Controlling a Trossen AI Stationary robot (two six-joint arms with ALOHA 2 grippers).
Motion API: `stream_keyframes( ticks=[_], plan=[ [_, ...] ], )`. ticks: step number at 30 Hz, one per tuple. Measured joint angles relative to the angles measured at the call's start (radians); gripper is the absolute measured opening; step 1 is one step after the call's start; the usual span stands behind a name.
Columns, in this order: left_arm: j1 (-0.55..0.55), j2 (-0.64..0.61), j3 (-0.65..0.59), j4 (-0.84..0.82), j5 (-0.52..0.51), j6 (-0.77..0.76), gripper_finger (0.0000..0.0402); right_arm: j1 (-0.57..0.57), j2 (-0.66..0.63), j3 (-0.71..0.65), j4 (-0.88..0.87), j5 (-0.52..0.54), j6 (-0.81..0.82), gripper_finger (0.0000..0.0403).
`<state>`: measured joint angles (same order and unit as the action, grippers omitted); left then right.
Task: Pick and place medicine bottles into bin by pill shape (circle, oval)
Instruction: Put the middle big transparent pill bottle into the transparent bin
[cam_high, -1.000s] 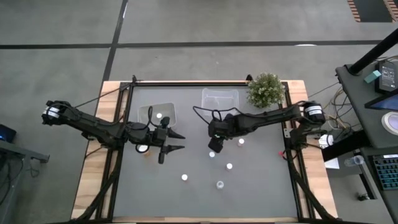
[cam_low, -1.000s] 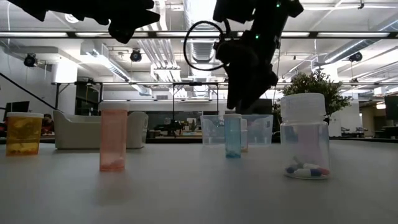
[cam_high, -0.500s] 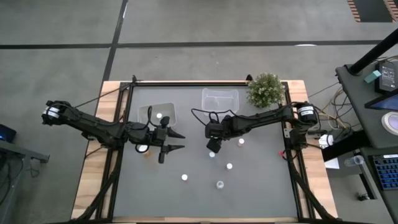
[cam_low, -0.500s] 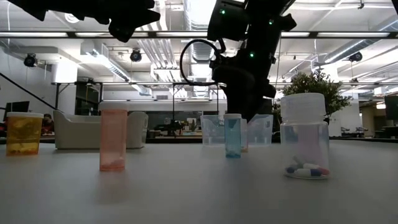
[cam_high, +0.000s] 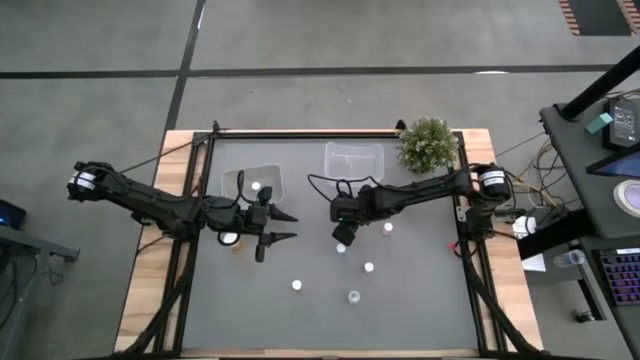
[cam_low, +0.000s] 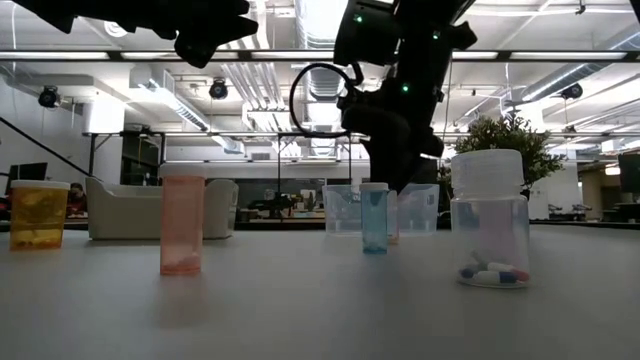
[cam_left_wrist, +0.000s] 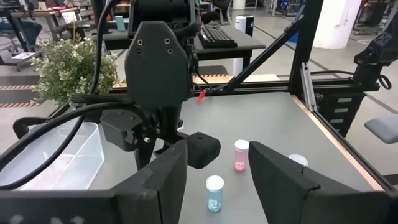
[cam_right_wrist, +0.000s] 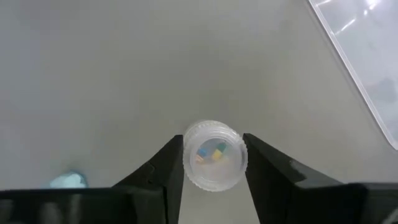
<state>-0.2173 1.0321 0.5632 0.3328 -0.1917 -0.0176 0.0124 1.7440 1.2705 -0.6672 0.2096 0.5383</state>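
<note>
A small blue-tinted medicine bottle (cam_right_wrist: 214, 163) with a pale round cap stands upright on the grey table (cam_high: 420, 300), near its middle (cam_high: 341, 248), on its base (cam_low: 374, 250). My right gripper (cam_right_wrist: 213, 139) has come down over another bottle, behind it, from the table's right and is shut on that one. My left gripper (cam_high: 292, 227) hangs open above the table, left of the middle, with nothing between its fingers. Other medicine bottles stand loose: a pink one (cam_left_wrist: 240, 155), a white-capped one (cam_high: 368, 267), an orange-pink one (cam_low: 182, 220), a clear one (cam_low: 490, 225) and an amber one (cam_low: 38, 215). My right gripper has the held bottle's round cap (cam_right_wrist: 189, 167) between its two fingers (cam_right_wrist: 161, 177), one on each opposite side of the rim. The fingers slant down from above and from the table's right. The bottle stands upright, its base still on the table.
Two tubs stand at the back: the left one (cam_high: 270, 172) is grey-white and holds one bottle (cam_high: 256, 186); the other (cam_high: 330, 150) is clear and beside a green potted plant (cam_high: 428, 145) at the back right. The amber bottle (cam_high: 232, 240) stands under my left arm.
My right gripper has come down a little over another bottle, behind the blue-tinted one, then held still. The bottle has stayed where it stood.
</note>
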Motion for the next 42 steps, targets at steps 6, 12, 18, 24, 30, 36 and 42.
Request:
stream_keyframes(
  ticks=[6, 12, 18, 24, 30, 36, 42],
  plan=[
    [0.000, -0.004, 0.000, 0.000, -0.013, 0.036, 0.0157, 0.000, -0.025, 0.000, -0.009, -0.001, -0.036, 0.0150],
    [0.000, -0.017, 0.000, 0.006, -0.048, 0.025, 0.0157, -0.011, -0.089, 0.076, -0.072, -0.062, -0.141, 0.0142],
    [0.000, -0.019, 0.000, 0.005, -0.052, -0.036, 0.0157, -0.047, -0.102, 0.232, -0.172, -0.060, -0.249, 0.0142],
    [0.000, -0.019, 0.000, 0.011, -0.052, -0.038, 0.0157, -0.112, -0.102, 0.342, -0.223, -0.061, -0.363, 0.0142],
    [0.000, -0.018, 0.000, 0.050, -0.052, -0.037, 0.0157, -0.204, -0.102, 0.379, -0.227, -0.060, -0.431, 0.0142],
    [0.000, -0.018, 0.000, 0.052, -0.052, -0.034, 0.0157, -0.310, -0.097, 0.378, -0.220, -0.061, -0.472, 0.0142],
    [0.000, -0.018, 0.000, 0.052, -0.052, -0.026, 0.0157, -0.390, -0.066, 0.377, -0.220, -0.164, -0.487, 0.0142]
  ],
)
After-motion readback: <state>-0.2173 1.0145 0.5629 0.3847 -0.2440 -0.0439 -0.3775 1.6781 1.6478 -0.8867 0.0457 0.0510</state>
